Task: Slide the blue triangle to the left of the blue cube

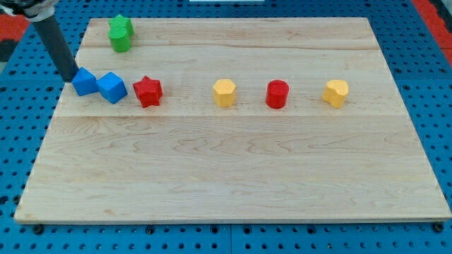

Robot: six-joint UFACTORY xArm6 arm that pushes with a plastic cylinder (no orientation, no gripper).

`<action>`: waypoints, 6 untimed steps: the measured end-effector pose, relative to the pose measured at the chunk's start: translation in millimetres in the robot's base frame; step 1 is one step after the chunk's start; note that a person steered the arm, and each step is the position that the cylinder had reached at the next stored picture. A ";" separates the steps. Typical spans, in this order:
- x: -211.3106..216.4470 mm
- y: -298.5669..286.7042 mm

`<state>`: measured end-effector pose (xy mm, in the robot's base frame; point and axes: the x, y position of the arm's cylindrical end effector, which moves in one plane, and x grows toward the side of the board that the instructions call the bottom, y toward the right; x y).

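The blue triangle (84, 82) lies near the board's left edge, touching the left side of the blue cube (112, 87). My tip (68, 77) is at the lower end of the dark rod, right against the blue triangle's left side. The rod slants up toward the view's top left corner.
A red star (148, 91) sits just right of the blue cube. Further right in the same row are a yellow block (224, 92), a red cylinder (277, 94) and another yellow block (336, 93). A green block (121, 33) lies near the wooden board's (233, 176) top left.
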<state>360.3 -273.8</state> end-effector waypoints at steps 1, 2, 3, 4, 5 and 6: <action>-18.9 0.4; -42.9 12.5; -15.9 19.5; -14.1 16.4; -17.0 15.2; -42.5 -23.5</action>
